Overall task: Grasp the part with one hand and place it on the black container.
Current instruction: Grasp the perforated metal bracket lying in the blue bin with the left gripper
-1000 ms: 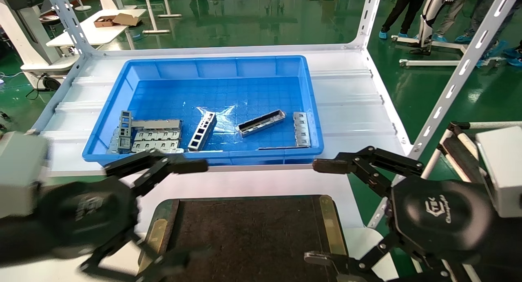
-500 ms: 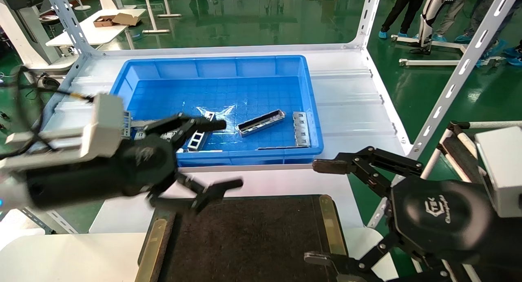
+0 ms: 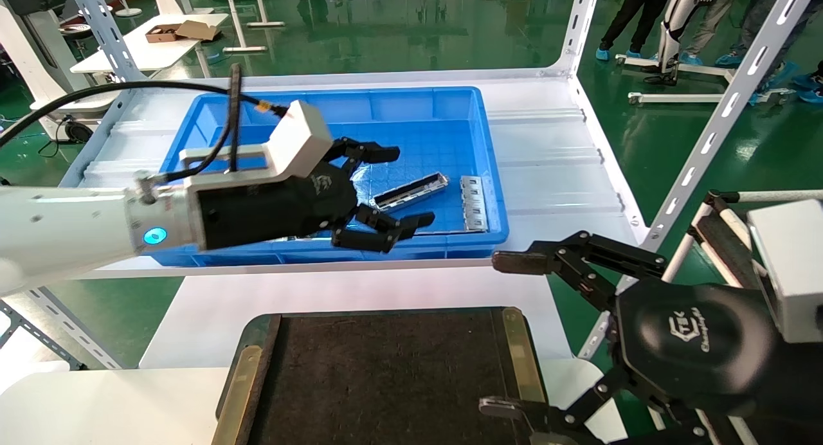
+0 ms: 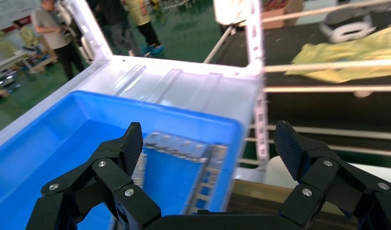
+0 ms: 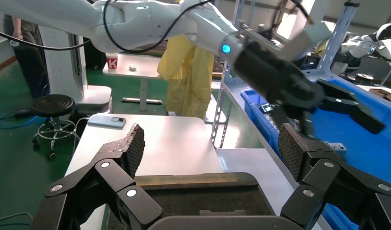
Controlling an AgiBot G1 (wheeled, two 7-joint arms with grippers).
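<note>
Your left pincer hovers open at frame centre, straddling the part in the blue bin. Your right pincer idles open, lower right.

left gripper fills the near part of the view, both black fingers spread wide apart with nothing between them. beyond the gap, blue bin, seen at a slant, one corner toward the camera. inside it, against the bin wall by that corner, a flat grey slotted plate lies along the floor; a second slotted piece runs beside it. bin sits on a white ribbed shelf with a perforated white upright at its corner. people stand on the green floor behind. yellow cloth lies farther off past the upright.
</note>
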